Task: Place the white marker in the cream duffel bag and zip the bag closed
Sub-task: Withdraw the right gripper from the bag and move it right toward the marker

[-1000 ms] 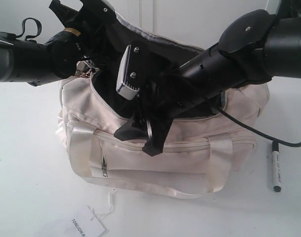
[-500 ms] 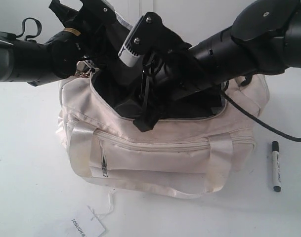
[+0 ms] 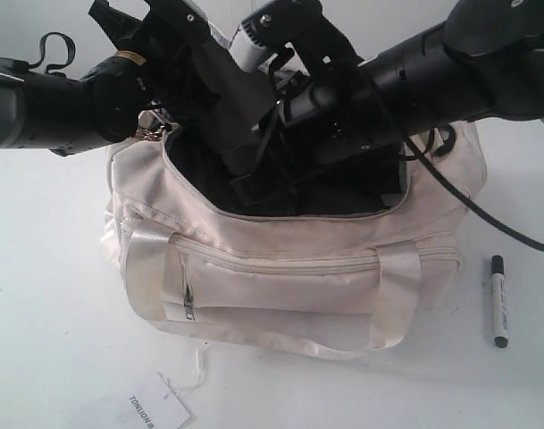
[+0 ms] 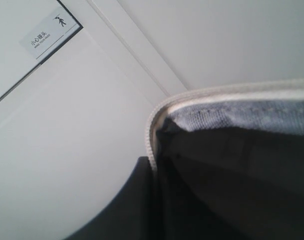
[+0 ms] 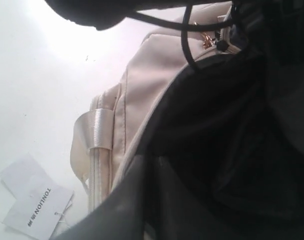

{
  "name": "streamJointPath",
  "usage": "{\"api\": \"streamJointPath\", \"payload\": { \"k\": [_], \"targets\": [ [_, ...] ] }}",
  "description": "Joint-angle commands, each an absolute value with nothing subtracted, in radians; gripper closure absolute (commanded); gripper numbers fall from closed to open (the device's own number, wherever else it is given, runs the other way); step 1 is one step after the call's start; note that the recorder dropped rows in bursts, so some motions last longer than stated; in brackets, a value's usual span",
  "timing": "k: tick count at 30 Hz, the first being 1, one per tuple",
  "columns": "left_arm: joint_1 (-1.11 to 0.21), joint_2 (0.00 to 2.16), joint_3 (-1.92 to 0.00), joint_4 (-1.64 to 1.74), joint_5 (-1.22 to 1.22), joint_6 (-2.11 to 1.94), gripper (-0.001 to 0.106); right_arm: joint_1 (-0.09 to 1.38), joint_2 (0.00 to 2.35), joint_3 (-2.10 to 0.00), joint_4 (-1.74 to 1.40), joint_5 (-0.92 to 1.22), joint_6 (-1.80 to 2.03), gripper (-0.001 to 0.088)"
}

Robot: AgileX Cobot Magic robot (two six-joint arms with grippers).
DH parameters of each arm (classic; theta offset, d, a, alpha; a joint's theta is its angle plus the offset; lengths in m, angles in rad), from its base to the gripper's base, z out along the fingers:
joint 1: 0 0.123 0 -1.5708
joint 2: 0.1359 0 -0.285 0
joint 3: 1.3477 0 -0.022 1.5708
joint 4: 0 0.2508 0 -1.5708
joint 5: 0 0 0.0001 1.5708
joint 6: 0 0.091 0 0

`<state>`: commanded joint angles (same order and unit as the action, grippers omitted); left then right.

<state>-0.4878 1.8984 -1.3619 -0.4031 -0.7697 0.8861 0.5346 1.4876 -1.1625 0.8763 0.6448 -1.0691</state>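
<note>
The cream duffel bag (image 3: 298, 277) stands in the middle of the table, its top unzipped and its black lining showing. My left gripper (image 3: 178, 22) is shut on the bag's rear zipper edge (image 4: 152, 131) and holds that flap raised. Reaching across from the right, my right gripper (image 3: 249, 189) hangs over the bag's open mouth. Its dark fingers (image 5: 127, 200) are pressed together with nothing seen between them. The white marker (image 3: 498, 301), with a black cap, lies on the table to the right of the bag, apart from both grippers.
A paper tag (image 3: 155, 411) on a string lies on the table in front of the bag. A gold chain pull (image 3: 149, 131) hangs at the bag's left end. A black cable (image 3: 486, 219) trails from the right arm over the bag's right end.
My right gripper has lifted from the bag's front rim to over the opening, and its jaws have closed. The left gripper, the flap and the marker have not moved.
</note>
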Motion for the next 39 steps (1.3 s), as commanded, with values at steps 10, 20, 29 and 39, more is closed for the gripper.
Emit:
{"api": "streamJointPath", "payload": {
  "k": [10, 20, 29, 39],
  "targets": [
    [-0.488, 1.898, -1.362, -0.403, -0.77, 0.886, 0.105, 0.535, 1.386, -1.162, 0.514, 0.791, -0.617, 0.0868],
    [-0.488, 1.898, -1.362, -0.403, -0.77, 0.886, 0.105, 0.535, 1.336, -1.162, 0.295, 1.013, -0.395, 0.0868],
    [-0.488, 1.898, -1.362, -0.403, -0.77, 0.886, 0.105, 0.535, 1.283, -1.162, 0.09, 1.123, -0.179, 0.0868],
    [-0.488, 1.898, -1.362, -0.403, -0.77, 0.886, 0.105, 0.439, 1.273, -1.162, 0.0, 1.155, -0.043, 0.0868]
  ]
}}
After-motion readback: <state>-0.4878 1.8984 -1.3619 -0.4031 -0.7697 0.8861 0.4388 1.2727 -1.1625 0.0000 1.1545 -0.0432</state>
